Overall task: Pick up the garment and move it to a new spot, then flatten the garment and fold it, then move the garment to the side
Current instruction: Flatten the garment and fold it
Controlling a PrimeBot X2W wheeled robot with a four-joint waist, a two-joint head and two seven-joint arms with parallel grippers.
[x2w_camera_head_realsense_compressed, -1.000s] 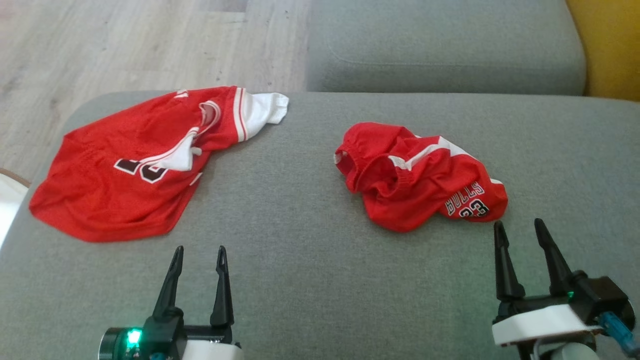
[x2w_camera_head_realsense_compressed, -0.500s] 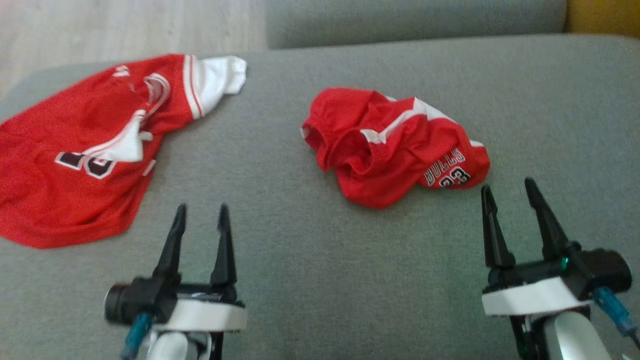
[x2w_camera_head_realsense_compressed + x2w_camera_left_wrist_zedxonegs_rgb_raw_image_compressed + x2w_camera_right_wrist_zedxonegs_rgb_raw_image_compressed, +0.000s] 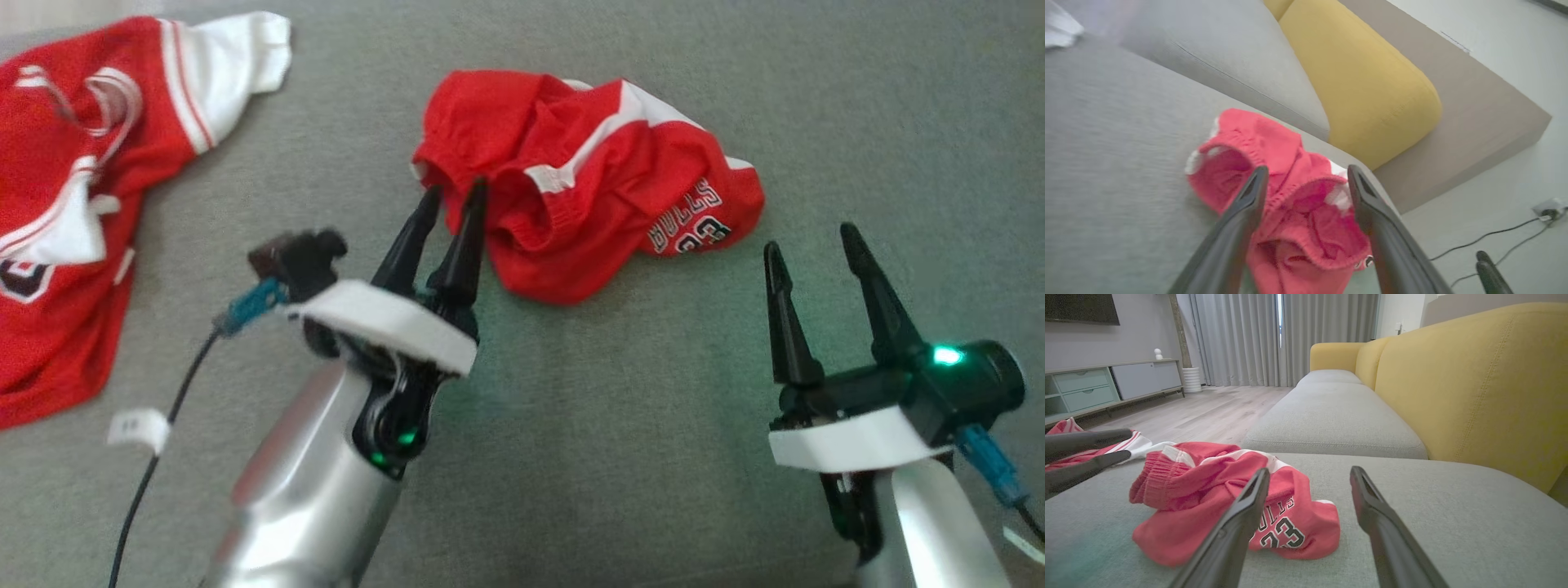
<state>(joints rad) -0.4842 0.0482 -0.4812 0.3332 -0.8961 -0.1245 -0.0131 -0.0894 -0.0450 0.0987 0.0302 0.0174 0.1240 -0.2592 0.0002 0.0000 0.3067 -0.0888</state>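
You are in a home living room. Grounds: a sofa point(image 3: 1331, 416) with grey seat cushions and yellow backrests point(image 3: 1474, 388). Floor-length grey curtains point(image 3: 1241, 339) hang at the far end. A low cabinet point(image 3: 1110, 386) with drawers runs along the wall, with a dark screen point(image 3: 1081, 308) mounted above it. The floor point(image 3: 1208, 412) is pale wood.

Lower centre of the right wrist frame: on the red shorts point(image 3: 1200, 486) you read "ULLS" above "23"; the leading letter is hidden.

Shorts point(image 3: 588, 204): seemingly matt mesh cloth
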